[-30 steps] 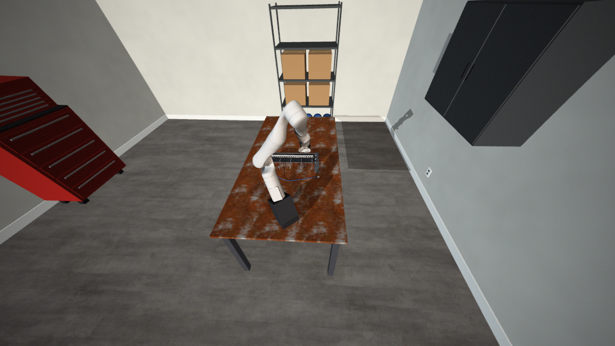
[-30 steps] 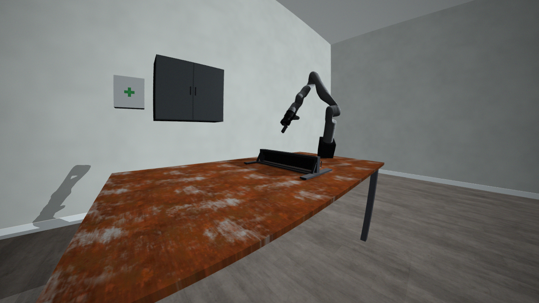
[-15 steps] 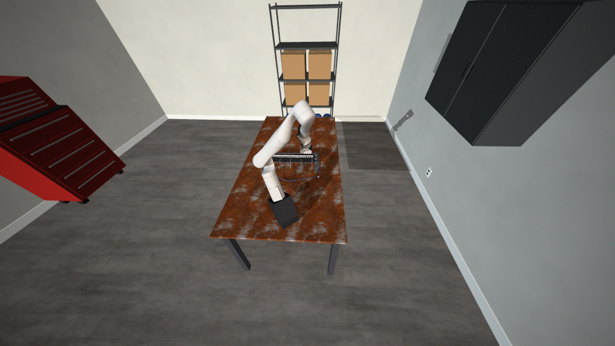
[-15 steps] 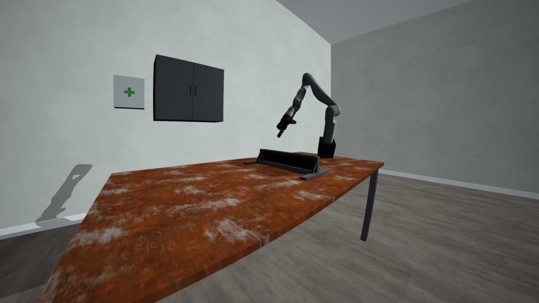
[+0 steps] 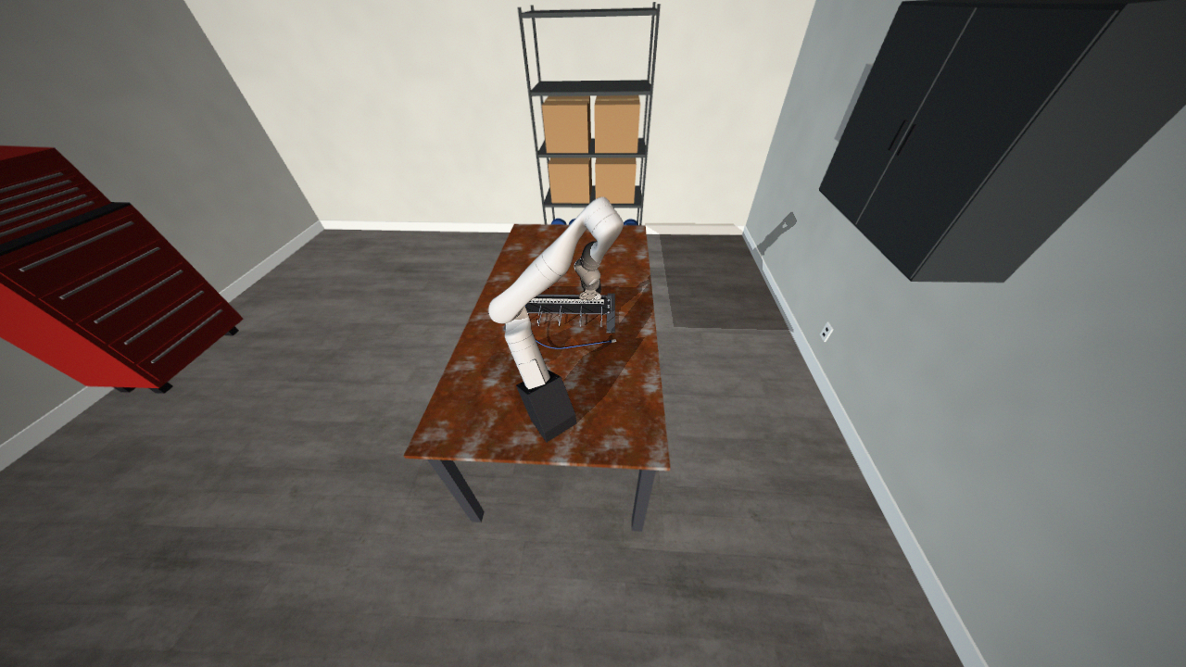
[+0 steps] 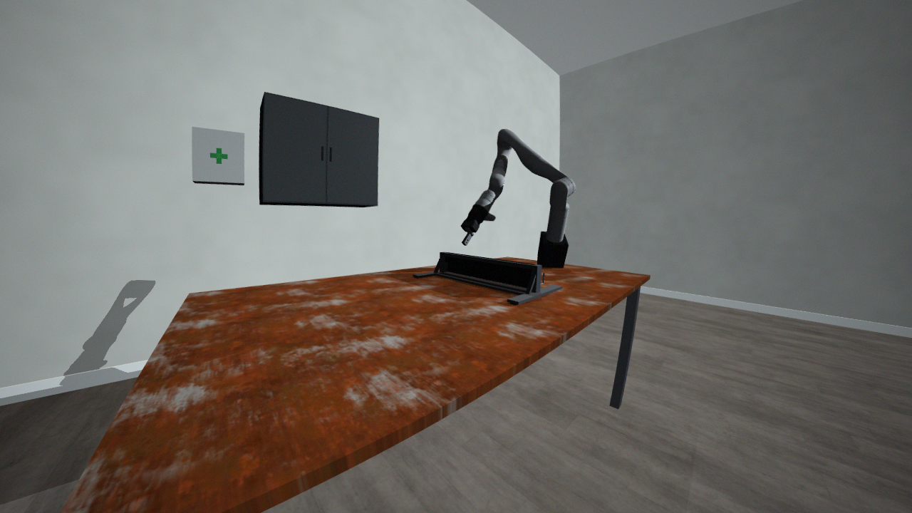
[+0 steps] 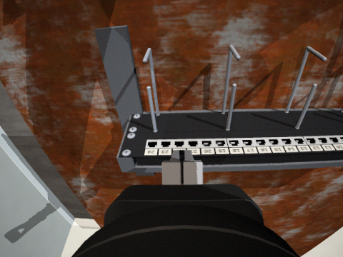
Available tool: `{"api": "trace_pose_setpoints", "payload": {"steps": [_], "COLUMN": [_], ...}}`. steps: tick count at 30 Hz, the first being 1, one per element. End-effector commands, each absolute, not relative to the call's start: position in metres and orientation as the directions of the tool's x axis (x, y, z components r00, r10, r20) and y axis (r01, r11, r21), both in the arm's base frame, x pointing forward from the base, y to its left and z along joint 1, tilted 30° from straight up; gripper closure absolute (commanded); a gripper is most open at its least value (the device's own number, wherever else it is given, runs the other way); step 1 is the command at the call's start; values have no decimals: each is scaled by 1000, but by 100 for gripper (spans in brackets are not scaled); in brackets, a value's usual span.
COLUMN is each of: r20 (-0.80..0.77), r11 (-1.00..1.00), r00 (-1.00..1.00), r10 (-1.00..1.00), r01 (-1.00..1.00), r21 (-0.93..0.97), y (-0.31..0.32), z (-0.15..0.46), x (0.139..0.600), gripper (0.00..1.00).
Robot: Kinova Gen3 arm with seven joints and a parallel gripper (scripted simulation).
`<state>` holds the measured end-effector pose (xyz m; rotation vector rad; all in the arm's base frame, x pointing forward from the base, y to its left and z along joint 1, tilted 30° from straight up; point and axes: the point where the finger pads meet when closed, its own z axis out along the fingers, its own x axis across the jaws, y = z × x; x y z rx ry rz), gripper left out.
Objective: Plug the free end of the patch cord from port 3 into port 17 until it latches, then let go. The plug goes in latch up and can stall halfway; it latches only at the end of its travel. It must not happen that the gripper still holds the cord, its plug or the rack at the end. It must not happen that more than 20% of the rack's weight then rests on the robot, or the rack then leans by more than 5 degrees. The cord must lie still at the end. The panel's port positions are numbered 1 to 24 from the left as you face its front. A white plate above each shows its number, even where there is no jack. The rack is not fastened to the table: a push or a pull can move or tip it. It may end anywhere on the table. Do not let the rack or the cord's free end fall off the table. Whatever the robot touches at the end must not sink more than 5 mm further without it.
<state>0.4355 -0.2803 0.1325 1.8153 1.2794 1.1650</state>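
Beyond our pressed-together, unloaded fingers [image 5: 589, 300] [image 6: 466, 242], past the rack [image 5: 611, 313] [image 6: 491, 261] [image 7: 121, 163], the blue cord [image 5: 561, 347] lies on the tabletop [image 5: 464, 431] [image 6: 286, 382] [image 7: 193, 21], probably light and springy, best gripped by its plug's sides [image 5: 613, 340].

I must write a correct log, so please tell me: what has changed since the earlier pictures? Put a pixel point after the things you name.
The gripper [image 6: 467, 241] [image 7: 181, 161] moved down towards the rack [image 5: 568, 308] [image 6: 487, 258] [image 7: 193, 123]; the arm's upper bend [image 5: 602, 217] [image 6: 504, 137] swung right in the top view. No grasp or release shows. Rack and blue cord [image 5: 572, 346] stayed put.
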Motion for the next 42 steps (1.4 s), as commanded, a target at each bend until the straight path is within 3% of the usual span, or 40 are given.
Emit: {"api": "trace_pose_setpoints", "payload": {"steps": [1,42], "r20": [310,310], "r11": [-330,-330], "r00": [116,116], "r10": [944,944], "r01": [398,398], "r21": [856,856], "y": [-269,-269], "z": [130,128], "x": [449,452], "gripper": [100,100]}}
